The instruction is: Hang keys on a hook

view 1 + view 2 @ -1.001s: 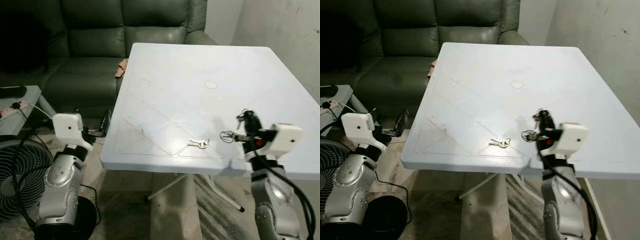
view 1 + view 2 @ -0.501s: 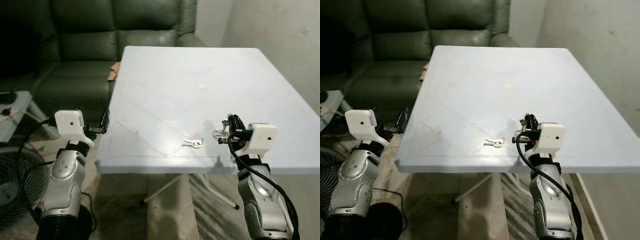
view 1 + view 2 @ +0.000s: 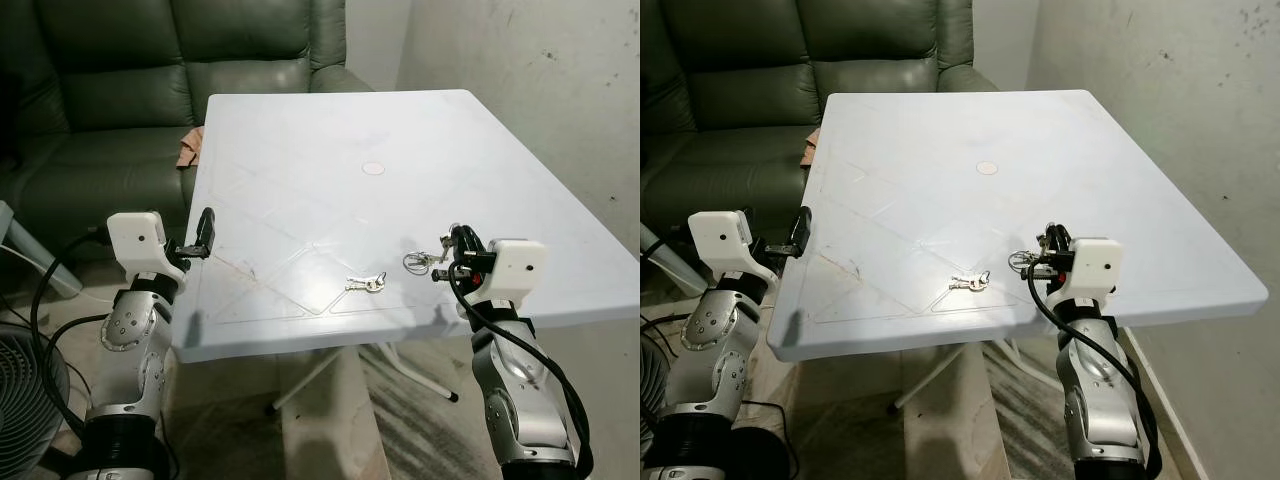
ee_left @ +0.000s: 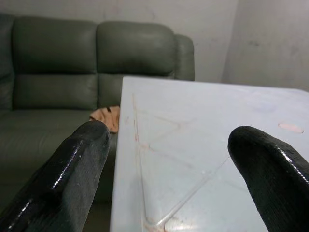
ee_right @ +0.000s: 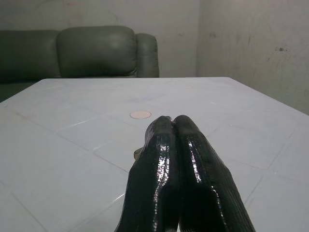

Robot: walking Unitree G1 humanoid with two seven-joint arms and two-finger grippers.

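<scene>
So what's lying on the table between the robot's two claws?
A small bunch of keys lies there on the white table, seen in the eye views, between the left claw and right claw.

Plastic table, metal keys, leather-look sofa.
The white table (image 3: 330, 150) looks like smooth, faintly glossy plastic with moulded lines. Two keys (image 3: 366, 283) and a wire ring (image 3: 417, 262) gleam like metal. The sofa (image 3: 150, 70) has a soft-sheen green hide; the right gripper (image 5: 172, 126) fingers are glossy black; the wall (image 3: 540, 60) is rough, matt.
</scene>
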